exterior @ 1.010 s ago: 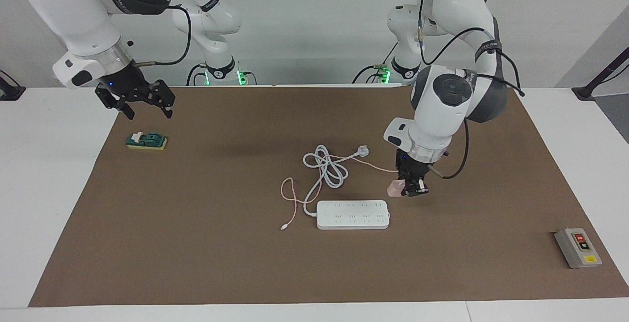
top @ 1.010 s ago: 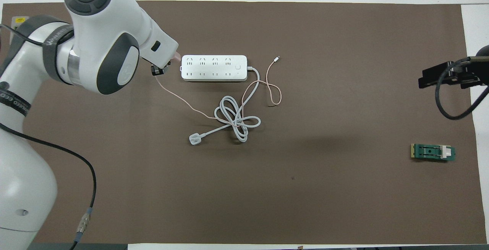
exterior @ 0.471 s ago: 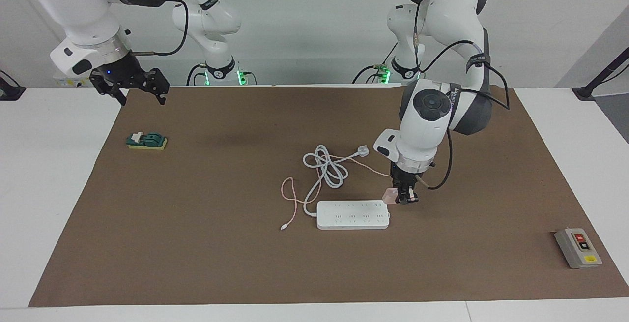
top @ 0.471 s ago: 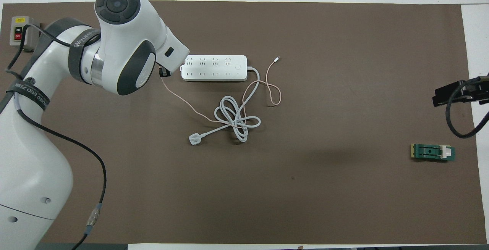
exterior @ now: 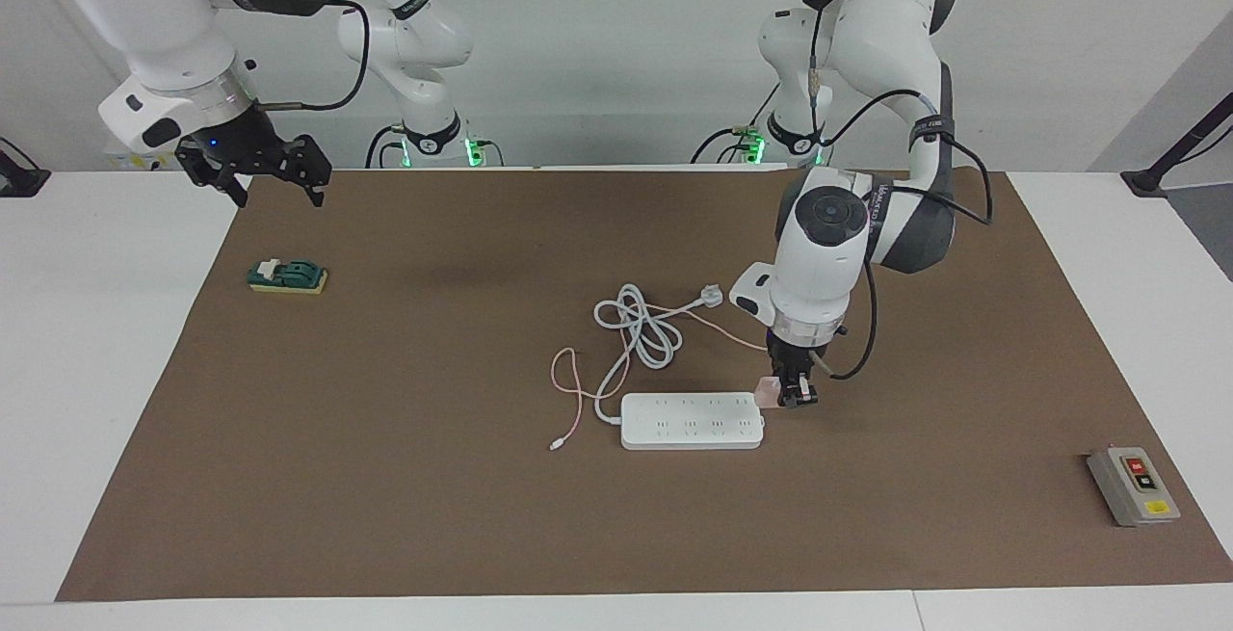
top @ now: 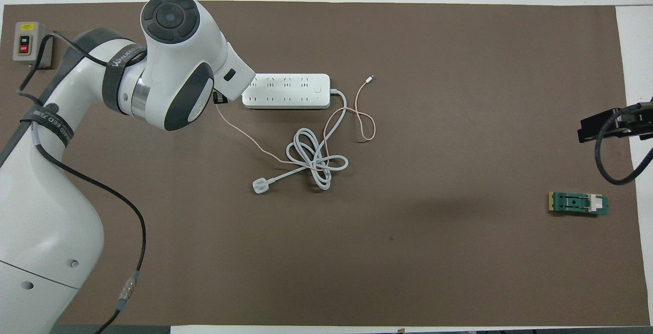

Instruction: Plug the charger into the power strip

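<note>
Moved: the left claw (exterior: 796, 398) has come down and in toward the power strip (exterior: 692, 420) with the charger (exterior: 768, 389); the right claw (exterior: 258, 180) has shifted a little at the same height.
Left claw: pinched on the charger, low at the strip's end toward the left arm, at about 3 o'clock of the strip in the facing view.
Charger: pale pink, at that end's corner nearer the robots; touching or not, cannot tell. Its thin pink cable (exterior: 718, 326) trails toward the white plug (exterior: 711, 297).
Power strip: flat on the brown mat (exterior: 385, 477) mid-desk, grey-white cord (exterior: 641, 328) coiled nearer the robots.
Right claw: spread, waiting in the air over the mat's edge, at about 11 o'clock of the green block.
Button box (exterior: 1133, 486): on the mat's corner at the left arm's end.
</note>
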Tool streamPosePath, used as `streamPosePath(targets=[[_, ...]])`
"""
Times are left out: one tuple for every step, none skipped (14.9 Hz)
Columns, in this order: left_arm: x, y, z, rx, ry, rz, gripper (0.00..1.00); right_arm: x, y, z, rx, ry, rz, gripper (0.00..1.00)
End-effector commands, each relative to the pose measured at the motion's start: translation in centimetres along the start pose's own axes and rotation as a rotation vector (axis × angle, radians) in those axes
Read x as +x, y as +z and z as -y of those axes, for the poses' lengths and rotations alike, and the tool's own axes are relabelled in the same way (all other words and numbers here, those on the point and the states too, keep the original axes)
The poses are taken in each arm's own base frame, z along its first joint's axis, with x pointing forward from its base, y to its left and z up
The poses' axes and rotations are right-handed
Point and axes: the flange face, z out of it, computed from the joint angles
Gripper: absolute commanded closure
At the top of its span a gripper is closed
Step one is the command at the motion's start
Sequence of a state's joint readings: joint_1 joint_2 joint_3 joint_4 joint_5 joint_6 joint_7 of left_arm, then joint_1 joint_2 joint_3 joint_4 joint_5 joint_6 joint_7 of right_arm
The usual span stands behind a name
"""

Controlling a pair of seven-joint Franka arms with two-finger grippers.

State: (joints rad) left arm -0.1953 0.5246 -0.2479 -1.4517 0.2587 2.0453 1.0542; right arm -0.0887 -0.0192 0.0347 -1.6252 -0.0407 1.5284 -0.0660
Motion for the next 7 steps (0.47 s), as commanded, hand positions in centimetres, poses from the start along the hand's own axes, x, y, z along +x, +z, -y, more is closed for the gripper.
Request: streamPosePath(targets=[[0.7, 1.0, -0.7, 0.029, 0.027, 0.007, 1.0, -0.7, 0.0, -0.2, -0.018, -0.012, -0.012, 0.0], [0.8, 1.4, -0.7, 0.034, 0.026, 0.002, 1.0, -0.7, -0.1, -0.2, -0.017, -0.012, -0.013, 0.0], [1.3, 1.5, -1.0, 0.038, 0.034, -0.004, 1.0, -0.7, -0.1, -0.2, -0.015, -0.012, -0.015, 0.0], [1.5, 1.8, -1.2, 0.033, 0.038, -0.003, 1.0, -0.7, -0.2, 0.0, -0.016, -0.015, -0.017, 0.0], [1.5, 2.3, -1.5, 0.023, 0.04, 0.001, 1.0, -0.6, -0.2, 0.0, -0.016, -0.017, -0.018, 0.0], [1.5, 2.5, -1.6, 0.02, 0.04, 0.002, 1.0, -0.6, -0.2, 0.1, -0.014, -0.018, -0.018, 0.0], [1.5, 2.5, -1.6, 0.026, 0.04, -0.001, 1.0, -0.6, -0.2, 0.2, -0.016, -0.02, -0.017, 0.0]])
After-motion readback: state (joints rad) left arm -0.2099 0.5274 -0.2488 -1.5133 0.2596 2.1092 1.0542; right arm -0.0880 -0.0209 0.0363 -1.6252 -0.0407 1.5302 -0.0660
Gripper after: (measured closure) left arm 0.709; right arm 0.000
